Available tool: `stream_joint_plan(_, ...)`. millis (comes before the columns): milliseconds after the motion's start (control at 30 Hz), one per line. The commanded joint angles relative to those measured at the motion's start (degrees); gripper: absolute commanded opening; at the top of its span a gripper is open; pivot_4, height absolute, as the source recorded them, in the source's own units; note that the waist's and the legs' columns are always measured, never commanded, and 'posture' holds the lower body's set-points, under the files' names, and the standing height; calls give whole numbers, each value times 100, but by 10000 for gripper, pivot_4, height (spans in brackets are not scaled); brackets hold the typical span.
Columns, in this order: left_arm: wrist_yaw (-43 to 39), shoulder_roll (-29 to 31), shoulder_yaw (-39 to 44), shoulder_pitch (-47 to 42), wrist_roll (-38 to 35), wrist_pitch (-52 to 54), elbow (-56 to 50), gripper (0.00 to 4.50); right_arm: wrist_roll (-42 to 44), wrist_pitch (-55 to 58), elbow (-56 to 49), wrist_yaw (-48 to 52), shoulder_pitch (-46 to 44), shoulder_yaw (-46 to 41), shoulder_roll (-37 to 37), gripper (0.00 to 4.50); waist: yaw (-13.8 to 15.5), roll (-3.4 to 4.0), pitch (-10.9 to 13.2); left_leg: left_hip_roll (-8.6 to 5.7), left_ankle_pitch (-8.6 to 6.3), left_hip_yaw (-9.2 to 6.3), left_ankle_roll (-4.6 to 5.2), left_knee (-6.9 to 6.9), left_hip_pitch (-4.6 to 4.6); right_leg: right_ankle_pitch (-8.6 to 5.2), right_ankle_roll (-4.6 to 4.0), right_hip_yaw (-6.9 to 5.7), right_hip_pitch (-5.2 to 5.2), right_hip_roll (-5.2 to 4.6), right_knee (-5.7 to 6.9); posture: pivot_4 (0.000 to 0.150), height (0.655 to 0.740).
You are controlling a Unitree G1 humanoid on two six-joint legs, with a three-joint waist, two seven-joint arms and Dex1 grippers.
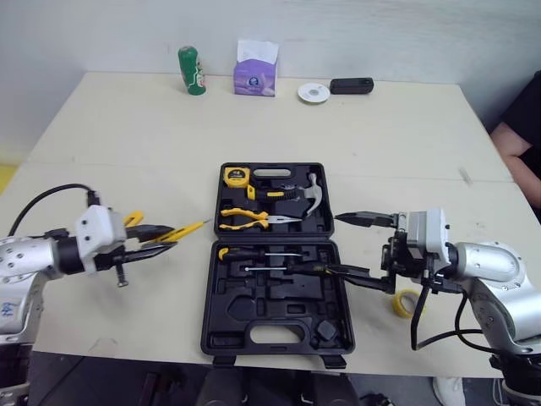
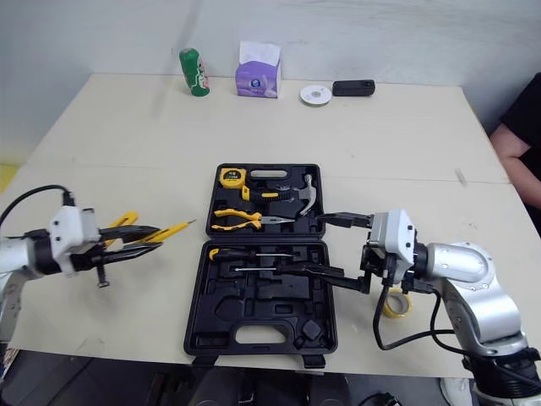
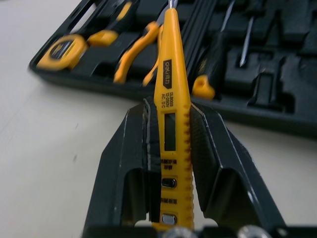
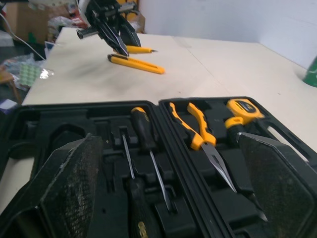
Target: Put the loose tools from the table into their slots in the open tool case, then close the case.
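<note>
The left gripper (image 1: 165,238) is clamped on a yellow voltage tester pen (image 3: 171,89). The pen is held above the table (image 1: 127,144), with its tip pointing toward the left edge of the open tool case (image 1: 279,296). A yellow utility knife (image 4: 136,64) lies on the table just beside this gripper. The right gripper (image 1: 328,244) is spread wide and empty over the right edge of the case. Pliers (image 1: 245,218) and screwdrivers (image 1: 262,254) are seated in their slots ahead of it.
</note>
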Motion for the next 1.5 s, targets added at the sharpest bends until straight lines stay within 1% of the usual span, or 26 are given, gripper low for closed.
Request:
stream_joint_plan(33, -113, 3, -536, -271, -47, 441, -488, 4998, 55, -98, -84, 68, 180, -263, -107, 45000, 3, -1, 1, 0, 1, 0, 0, 0, 0, 0, 0, 0, 0, 2, 3, 1500, 7400)
stream_joint_plan(233, -267, 106, -1381, -836, 104, 1204, -957, 4998, 150, 12, -274, 47, 633, -526, -215, 45000, 21, -2, 1, 3, 5, -1, 1, 4, -1, 1, 2, 3, 5, 11, 0, 1500, 7400)
stream_joint_plan(300, -262, 89, -1610, -1021, 252, 1321, -1018, 4998, 156, 33, -314, 35, 712, -517, -214, 45000, 22, -2, 2, 3, 5, -1, 1, 5, -1, 1, 2, 4, 6, 12, 0, 1500, 7400)
stream_joint_plan(400, -155, 8, -2040, -1413, 447, 1833, -1219, 4998, 158, 102, -417, 71, 860, -458, -256, 45000, 18, -3, 2, 6, 8, 0, -4, 6, 0, 2, 3, 8, 7, 21, -1, 1500, 7400)
stream_joint_plan(433, -120, 19, -2190, -1535, 506, 2088, -1309, 4998, 142, 114, -432, 91, 898, -440, -276, 45000, 23, -3, 2, 9, 9, 0, -6, 7, -1, 2, 3, 10, 6, 26, -1, 1500, 7400)
stream_joint_plan(567, -180, 116, -2689, -1961, 851, 2561, -1528, 4998, 100, 115, -456, 121, 997, -430, -310, 45000, 22, -4, 2, 11, 11, 0, -8, 7, -1, 2, 3, 17, 6, 36, -1, 1500, 7400)
stream_joint_plan(767, -24, -117, -3220, -2343, 1140, 3129, -1731, 4998, 34, 38, -453, 160, 1133, -478, -333, 45000, 38, -5, 3, 14, 15, -2, -11, 9, -2, 2, 3, 17, 7, 40, -1, 1500, 7400)
stream_joint_plan(967, 121, -232, -3612, -2587, 1440, 3544, -1854, 4998, -59, -41, -464, 99, 1186, -488, -285, 45000, 40, -5, 3, 15, 17, -3, -11, 13, -3, 1, 3, 17, 7, 41, -1, 1500, 7400)
stream_joint_plan(1100, 190, -188, -3739, -2685, 1580, 3892, -1962, 4998, -109, -110, -477, 38, 1249, -476, -250, 45000, 54, -6, 4, 15, 18, -3, -10, 16, -5, 2, 3, 18, 7, 41, 0, 1500, 7400)
stream_joint_plan(1300, -59, -49, -3960, -2755, 1559, 4269, -2015, 4998, -187, -216, -428, -7, 1308, -384, -204, 45000, 59, -6, 3, 15, 21, -4, -10, 19, -5, 1, 3, 17, 8, 42, 1, 1500, 7400)
stream_joint_plan(1433, 181, -133, -3973, -2651, 1539, 4643, -2130, 4998, -211, -234, -420, -23, 1271, -298, -185, 45000, 63, -5, 3, 15, 21, -6, -10, 20, -4, 1, 2, 18, 10, 42, 2, 1500, 7400)
stream_joint_plan(1500, 341, -133, -4040, -2631, 1658, 4779, -2138, 4998, -210, -226, -433, -30, 1263, -276, -174, 45000, 76, -6, 3, 15, 21, -6, -10, 20, -4, 1, 2, 19, 11, 41, 2, 1500, 7400)
